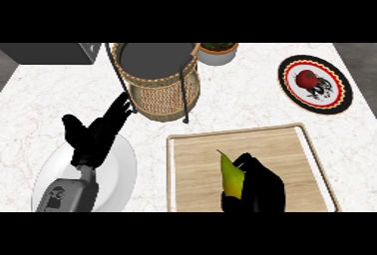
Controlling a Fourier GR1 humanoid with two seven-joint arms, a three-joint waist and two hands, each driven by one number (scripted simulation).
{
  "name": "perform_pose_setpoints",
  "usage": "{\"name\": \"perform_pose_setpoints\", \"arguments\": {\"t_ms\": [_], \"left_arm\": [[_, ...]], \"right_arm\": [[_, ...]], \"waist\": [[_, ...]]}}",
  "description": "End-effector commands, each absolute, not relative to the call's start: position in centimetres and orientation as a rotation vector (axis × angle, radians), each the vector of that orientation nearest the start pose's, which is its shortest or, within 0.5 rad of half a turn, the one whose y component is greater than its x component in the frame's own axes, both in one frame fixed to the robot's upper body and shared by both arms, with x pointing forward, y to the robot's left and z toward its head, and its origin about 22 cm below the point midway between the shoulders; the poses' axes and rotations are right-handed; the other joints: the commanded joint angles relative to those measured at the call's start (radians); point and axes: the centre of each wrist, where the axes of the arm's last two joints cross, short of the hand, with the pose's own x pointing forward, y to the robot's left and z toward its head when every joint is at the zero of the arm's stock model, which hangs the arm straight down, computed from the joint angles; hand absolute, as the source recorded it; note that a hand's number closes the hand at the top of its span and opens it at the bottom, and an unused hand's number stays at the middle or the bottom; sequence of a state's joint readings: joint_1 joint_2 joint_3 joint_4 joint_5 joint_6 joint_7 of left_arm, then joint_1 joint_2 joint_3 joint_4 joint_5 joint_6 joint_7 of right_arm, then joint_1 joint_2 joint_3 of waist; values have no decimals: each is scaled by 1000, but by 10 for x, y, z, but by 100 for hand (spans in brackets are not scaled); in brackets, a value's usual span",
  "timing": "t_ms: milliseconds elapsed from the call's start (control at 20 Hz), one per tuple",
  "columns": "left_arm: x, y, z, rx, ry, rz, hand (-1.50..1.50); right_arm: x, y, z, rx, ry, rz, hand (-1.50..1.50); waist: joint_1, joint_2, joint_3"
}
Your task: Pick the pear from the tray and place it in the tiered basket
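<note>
A yellow-green pear [230, 175] stands on the wooden tray [197, 149] near its lower middle. My right hand [258, 188] wraps it from the right, fingers curled round its side, and the pear's lower part is hidden by the hand. The wicker tiered basket [160, 94] with a dark upper shelf [154, 59] and black wire frame stands behind the tray, to the upper left. My left hand [94, 134] rests open over a white plate [121, 174] at the left, fingers pointing up toward the basket.
A patterned plate [335, 94] holding a red tomato [307, 78] lies at the back right. A potted plant [218, 51] stands right of the basket. A dark appliance [52, 52] fills the back left corner.
</note>
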State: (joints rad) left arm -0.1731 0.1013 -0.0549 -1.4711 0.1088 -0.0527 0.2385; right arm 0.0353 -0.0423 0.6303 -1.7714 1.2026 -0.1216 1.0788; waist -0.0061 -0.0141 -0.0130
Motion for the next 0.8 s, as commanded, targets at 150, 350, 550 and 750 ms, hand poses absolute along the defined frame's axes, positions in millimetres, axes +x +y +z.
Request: {"name": "perform_pose_setpoints", "arguments": {"t_ms": [150,350,550,750], "left_arm": [[281,222,19,-105,-1390,-135,0],[279,234,19,-82,-1382,-120,0],[278,224,20,-120,-1372,-148,0],[283,235,25,-105,-1368,-147,0]], "right_arm": [[142,-61,108,-958,-1157,332,150],[133,-59,140,-1081,-1294,280,150],[122,-54,156,-1161,-1370,315,150],[127,-62,178,-1183,-1437,299,150]], "waist": [[-6,0,10],[-2,-1,8],[2,0,8],[10,1,7]]}}
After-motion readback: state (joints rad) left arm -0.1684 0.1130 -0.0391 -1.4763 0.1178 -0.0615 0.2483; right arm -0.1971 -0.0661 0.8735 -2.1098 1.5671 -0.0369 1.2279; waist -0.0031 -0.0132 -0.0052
